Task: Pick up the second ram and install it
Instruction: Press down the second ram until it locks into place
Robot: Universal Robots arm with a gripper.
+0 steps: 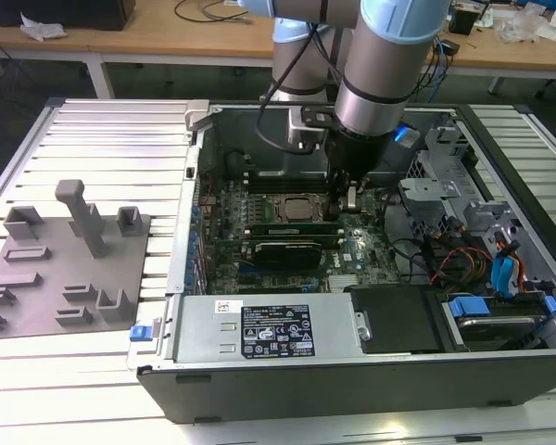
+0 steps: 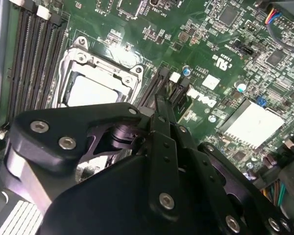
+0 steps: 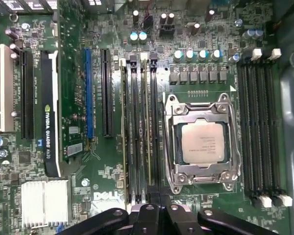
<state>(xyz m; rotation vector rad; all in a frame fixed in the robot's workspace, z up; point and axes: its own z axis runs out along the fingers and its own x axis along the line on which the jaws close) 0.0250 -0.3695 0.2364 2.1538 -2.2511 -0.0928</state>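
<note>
Gripper [image 1: 350,197] was down inside the open PC case [image 1: 352,371], over the memory slots beside the CPU socket [image 3: 203,142]. Second ram [image 3: 147,127] stood on edge in a slot, apparently under the fingers. Couldn't tell if fingers were clamped or apart. Judgement: press straight down, evenly, until the latches catch. Arm was vertical, wrist pointing down at the motherboard [image 2: 225,58].

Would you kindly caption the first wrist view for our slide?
Gripper poised over the motherboard's memory slots beside the CPU socket.
</note>
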